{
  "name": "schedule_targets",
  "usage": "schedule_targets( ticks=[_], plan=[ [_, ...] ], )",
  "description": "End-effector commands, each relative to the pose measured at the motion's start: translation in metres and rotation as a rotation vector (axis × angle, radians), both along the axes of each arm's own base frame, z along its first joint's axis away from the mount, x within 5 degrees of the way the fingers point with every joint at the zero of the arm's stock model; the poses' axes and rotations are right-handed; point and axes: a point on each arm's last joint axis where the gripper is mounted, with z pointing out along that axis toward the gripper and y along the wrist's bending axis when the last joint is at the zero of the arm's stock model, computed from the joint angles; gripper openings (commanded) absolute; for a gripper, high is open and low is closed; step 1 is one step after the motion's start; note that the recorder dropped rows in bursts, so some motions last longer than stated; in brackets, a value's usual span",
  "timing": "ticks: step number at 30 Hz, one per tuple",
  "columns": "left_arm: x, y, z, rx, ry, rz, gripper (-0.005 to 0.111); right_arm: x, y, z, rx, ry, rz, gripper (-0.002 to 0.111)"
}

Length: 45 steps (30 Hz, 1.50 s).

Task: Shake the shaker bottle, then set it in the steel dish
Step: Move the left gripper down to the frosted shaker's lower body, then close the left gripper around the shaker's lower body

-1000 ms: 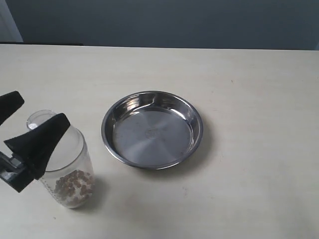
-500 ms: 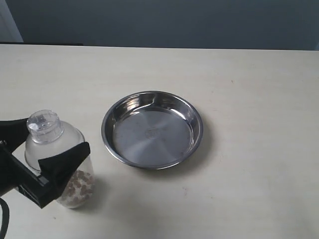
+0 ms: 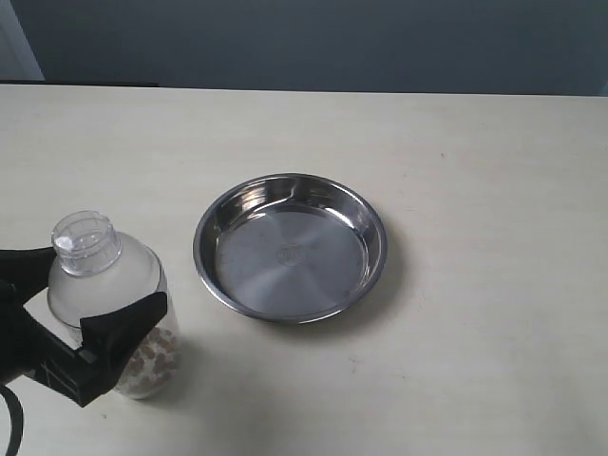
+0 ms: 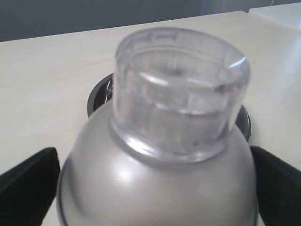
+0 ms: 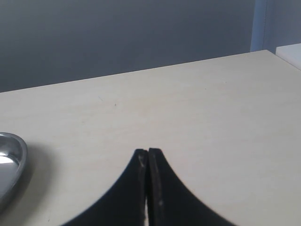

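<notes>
The left end effector (image 3: pixel 95 294), lowered within the last second, is held apart astride the shaker bottle (image 3: pixel 106 271), upright on the bench (image 3: pixel 475 361) beside the steel dish (image 3: pixel 290 249); a grasp is judged imminent. The right end effector (image 5: pixel 148 188) is held together.

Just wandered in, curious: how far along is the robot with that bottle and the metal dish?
Nothing looks finished. The shaker bottle stands on the table beside the empty steel dish. In hand: the left gripper has a finger on each side of the bottle; whether it grips is unclear. The right gripper is shut, holding nothing. Left: lift, shake, set it in the dish.
</notes>
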Motion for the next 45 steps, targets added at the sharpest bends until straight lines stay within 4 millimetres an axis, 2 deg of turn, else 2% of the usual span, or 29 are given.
schedule_targets(
  ticks=[1,13,18,37,39,41,45],
  plan=[
    [-0.001,0.001,-0.003,0.002,0.024,0.013,0.105,0.0,0.0,0.001,-0.002,-0.011,-0.007,-0.001],
    [0.004,0.002,-0.017,0.014,0.136,0.046,0.105,0.0,0.0,0.001,-0.002,-0.011,-0.007,-0.001],
    [0.008,0.0,-0.016,0.021,0.09,0.03,0.105,0.0,0.0,0.001,-0.002,-0.011,-0.007,-0.001],
    [0.026,-0.001,-0.04,-0.008,0.148,0.103,0.105,0.0,0.0,0.001,-0.002,-0.011,-0.007,-0.001],
    [0.027,-0.002,-0.039,-0.018,0.132,0.101,0.103,0.0,0.0,0.001,-0.002,-0.011,-0.007,-0.001],
    [0.029,-0.002,-0.038,-0.031,0.111,0.099,0.096,0.0,0.0,0.001,-0.002,-0.011,-0.007,-0.001],
    [0.03,-0.003,-0.037,-0.051,0.091,0.095,0.077,0.0,0.0,0.001,-0.002,-0.011,-0.007,-0.001]
  ],
)
